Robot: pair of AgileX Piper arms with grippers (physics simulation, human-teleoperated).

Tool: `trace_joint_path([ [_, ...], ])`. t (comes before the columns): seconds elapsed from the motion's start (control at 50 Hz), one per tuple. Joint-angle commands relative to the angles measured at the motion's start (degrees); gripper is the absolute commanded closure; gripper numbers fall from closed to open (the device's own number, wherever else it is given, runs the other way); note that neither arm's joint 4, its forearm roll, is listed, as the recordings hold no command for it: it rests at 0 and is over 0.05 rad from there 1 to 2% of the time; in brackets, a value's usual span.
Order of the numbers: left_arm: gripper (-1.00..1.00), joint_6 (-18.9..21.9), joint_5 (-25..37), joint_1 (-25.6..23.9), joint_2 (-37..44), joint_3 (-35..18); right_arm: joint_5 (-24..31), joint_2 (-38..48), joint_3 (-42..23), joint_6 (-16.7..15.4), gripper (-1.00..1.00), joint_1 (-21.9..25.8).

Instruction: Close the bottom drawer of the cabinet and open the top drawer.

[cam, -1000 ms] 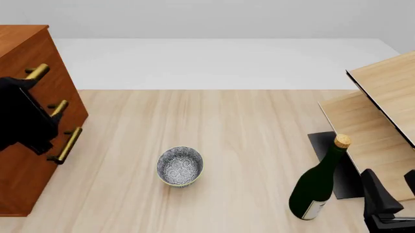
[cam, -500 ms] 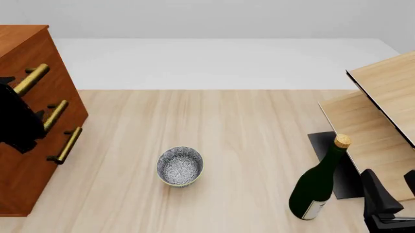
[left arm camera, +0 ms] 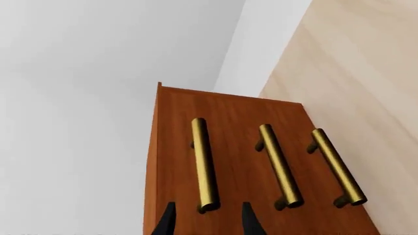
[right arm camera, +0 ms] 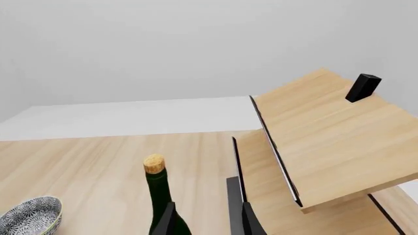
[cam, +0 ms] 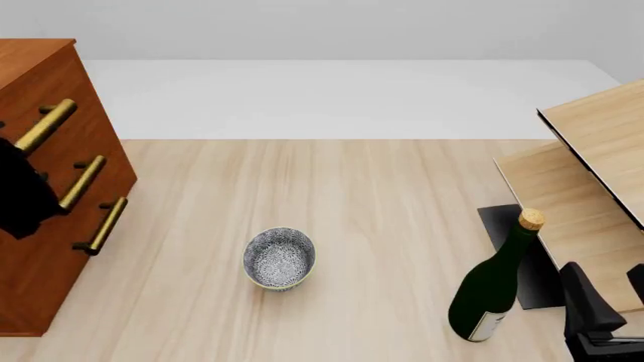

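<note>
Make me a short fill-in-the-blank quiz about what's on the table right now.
1. The cabinet has ___ brass handles.
2. The green bottle is stopped with a ___.
3. The patterned bowl sits to the ___ of the bottle in the front view.
4. The left gripper is lined up with the ___ drawer's handle.

Answers: three; cork; left; top

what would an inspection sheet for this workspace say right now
surface: light wood table, white floor beyond it.
job's things: cabinet at the table's left; all three drawer fronts look flush, top drawer and bottom drawer included.
clutter: patterned bowl left of centre; dark green corked bottle upright at the right; pale wooden rack beyond it.
grippers: left gripper open, fingers either side of the top handle, not closed on it; right gripper open by the bottle.
cables: nothing seen.
surroundings: plain grey wall.
</note>
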Motion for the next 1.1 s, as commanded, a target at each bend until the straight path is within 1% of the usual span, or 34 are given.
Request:
trace_joint_path([
  [0.02, -1.00, 1.03, -1.85, 1.49, 1.76, -0.40, -0.19, 0.20, -0.01, 0.04, -1.00, -0.08],
  [0.44, -1.00, 2.30, -5.42, 4.49, 5.74, -1.58, -0.15, 0.13, -0.01, 0.04, -1.00, -0.07],
  [0.92, -1.00, 2.80, -6.99, 5.09, 8.02, -2.76, -0.08, 0.08, 0.01, 0.21, -1.00, -0.30],
  [0.94, 1.00, 2.89, -7.25, 5.01, 7.84, -2.71, -0.06, 0.05, 0.00, 0.22, -1.00, -0.30],
  [1.1, 1.00, 3.12, -7.66, 4.69, 7.31, -2.72, 0.04, -0.03, -0.02, 0.25, -1.00, -0.31],
])
